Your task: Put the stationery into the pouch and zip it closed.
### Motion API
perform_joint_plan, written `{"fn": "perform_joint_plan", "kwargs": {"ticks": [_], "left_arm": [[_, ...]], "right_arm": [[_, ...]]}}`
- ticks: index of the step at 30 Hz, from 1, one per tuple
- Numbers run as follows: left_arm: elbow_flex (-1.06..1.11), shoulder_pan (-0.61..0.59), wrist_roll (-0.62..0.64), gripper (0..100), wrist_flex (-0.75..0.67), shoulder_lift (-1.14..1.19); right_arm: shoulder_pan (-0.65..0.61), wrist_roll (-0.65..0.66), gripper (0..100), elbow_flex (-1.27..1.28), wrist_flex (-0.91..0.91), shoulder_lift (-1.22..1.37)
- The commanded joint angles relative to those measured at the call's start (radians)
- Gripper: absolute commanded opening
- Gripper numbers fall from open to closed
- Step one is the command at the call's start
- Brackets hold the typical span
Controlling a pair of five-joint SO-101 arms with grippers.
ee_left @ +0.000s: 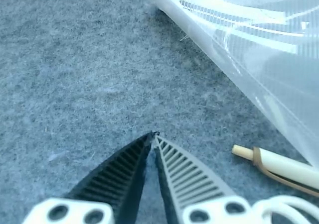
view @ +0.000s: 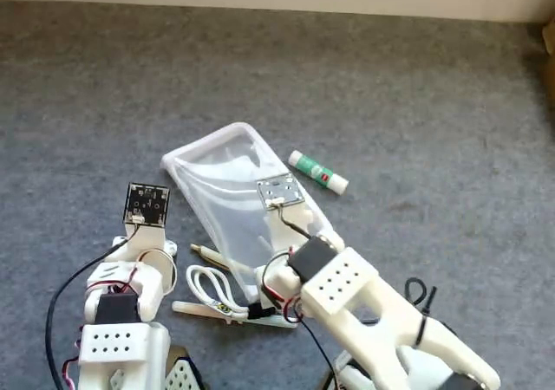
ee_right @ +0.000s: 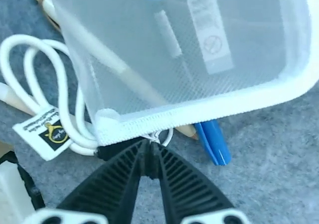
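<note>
Lower left, our left hand is pinched shut, empty, over the carpet. At centre lies the clear pouch; our right hand grips its zip pull. A glue stick lies just right.

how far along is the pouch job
Done: little is sure; a blue pen pokes out past the zipper edge of the pouch. In hand: right gripper, jaws shut, at the zipper end. Still to do: glue stick and a cream pen lie outside on the carpet; then zipping.
</note>
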Motion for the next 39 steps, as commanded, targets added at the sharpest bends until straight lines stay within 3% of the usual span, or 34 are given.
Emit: {"fn": "perform_joint_plan", "kwargs": {"ticks": [1, 5, 9, 24, 30, 36, 39], "left_arm": [[0.025, 0.008, 0.008, 1, 0.005, -0.013], [0.025, 0.008, 0.008, 1, 0.005, -0.013], [0.025, 0.008, 0.008, 1, 0.005, -0.013], [0.025, 0.008, 0.008, 1, 0.005, -0.013], [0.025, 0.008, 0.008, 1, 0.005, -0.013], [0.025, 0.008, 0.008, 1, 0.005, -0.013], [0.025, 0.008, 0.008, 1, 0.005, -0.013]], "right_arm": [[-0.010, -0.012, 0.7, -0.015, -0.022, 0.054], [-0.010, -0.012, 0.6, -0.018, -0.044, 0.120], [-0.002, -0.006, 0.5, -0.013, -0.185, 0.153], [0.157, -0.005, 0.6, -0.019, -0.506, 0.154], [0.153, -0.011, 0.8, -0.082, -0.435, 0.154], [0.114, -0.040, 14.2, -0.222, -0.193, 0.154], [0.077, -0.084, 14.6, -0.240, -0.176, 0.154]]}}
